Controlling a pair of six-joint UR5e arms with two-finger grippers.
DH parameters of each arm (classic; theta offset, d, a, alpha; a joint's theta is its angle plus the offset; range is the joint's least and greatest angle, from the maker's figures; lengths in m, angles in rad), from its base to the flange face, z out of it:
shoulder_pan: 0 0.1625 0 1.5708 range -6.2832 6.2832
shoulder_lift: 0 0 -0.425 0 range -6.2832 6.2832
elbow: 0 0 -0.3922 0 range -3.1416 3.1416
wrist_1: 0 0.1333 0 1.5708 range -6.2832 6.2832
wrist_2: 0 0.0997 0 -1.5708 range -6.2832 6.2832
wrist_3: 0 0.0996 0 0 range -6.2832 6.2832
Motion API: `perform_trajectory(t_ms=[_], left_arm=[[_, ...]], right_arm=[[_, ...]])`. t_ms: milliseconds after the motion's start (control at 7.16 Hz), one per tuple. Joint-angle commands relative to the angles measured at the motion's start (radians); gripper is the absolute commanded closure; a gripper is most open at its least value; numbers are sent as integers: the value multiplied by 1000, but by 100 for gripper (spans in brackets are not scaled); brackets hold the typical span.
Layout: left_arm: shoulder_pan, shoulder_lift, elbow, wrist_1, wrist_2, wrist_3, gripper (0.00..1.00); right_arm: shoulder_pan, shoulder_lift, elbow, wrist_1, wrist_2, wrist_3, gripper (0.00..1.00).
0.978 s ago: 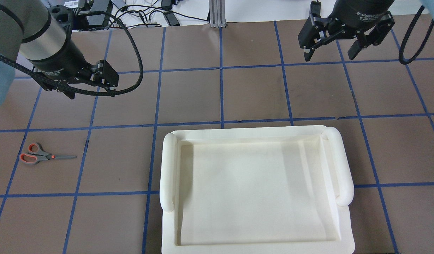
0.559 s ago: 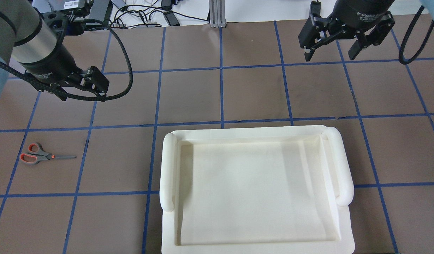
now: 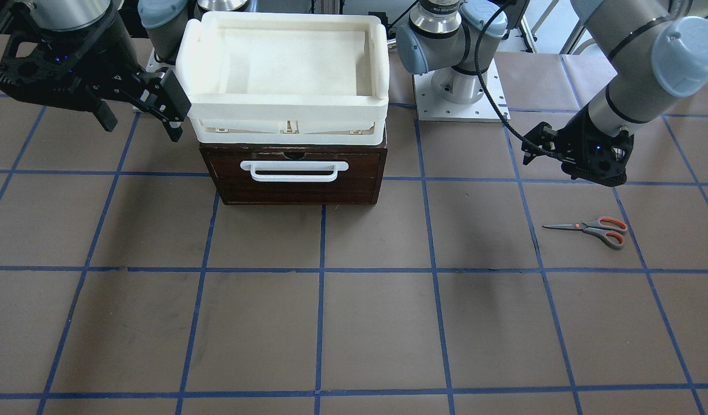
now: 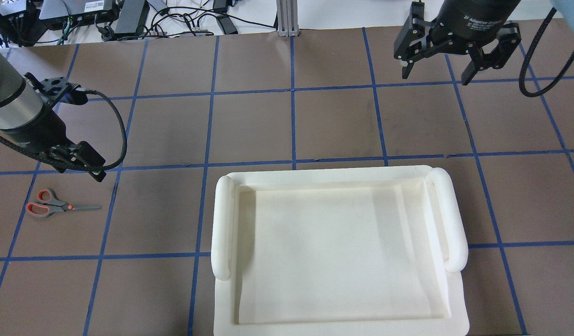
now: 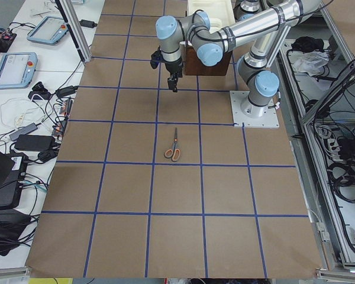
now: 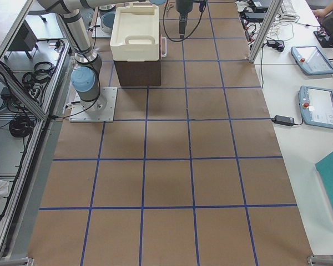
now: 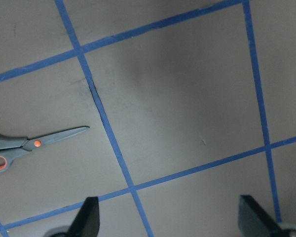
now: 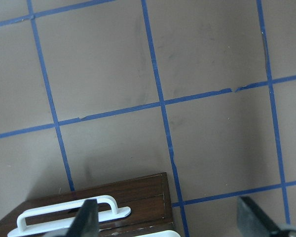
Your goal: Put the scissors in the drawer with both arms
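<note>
1. Drawer [image 3: 233, 187]: shut, white tray [image 3: 284, 109] atop.
2. Scissors [image 4: 58, 205]: flat on table [image 4: 333, 121], robot's L side, well apart from drawer.
3. L gripper [image 4: 93, 170]: jaws wide, empty; has swung in near the scissors over the last sec, so prob. pickup approach.
4. R gripper [image 4: 435, 74]: jaws wide, empty, out front of drawer, barely moved.

The small scissors [image 4: 58, 205] with grey loops lined in orange-red lie flat and shut on the brown counter [image 4: 291, 126], out on the robot's left. Their blade tips point toward the middle. The dark brown wooden drawer [image 3: 296, 173] with a white bar handle is pushed shut, well apart from them.
</note>
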Motion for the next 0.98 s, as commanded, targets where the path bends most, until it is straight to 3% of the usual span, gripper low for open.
perform_trajectory(t_ms=[0, 559, 838], left_arm=[[129, -69, -23, 37, 44, 320, 0], [168, -148, -58, 254, 159, 858, 1], [179, -158, -152, 453, 202, 1032, 1]], right_arm=[[26, 12, 1, 2, -2, 239, 0], [199, 116, -5, -28, 5, 681, 0], [219, 153, -5, -33, 14, 822, 0]])
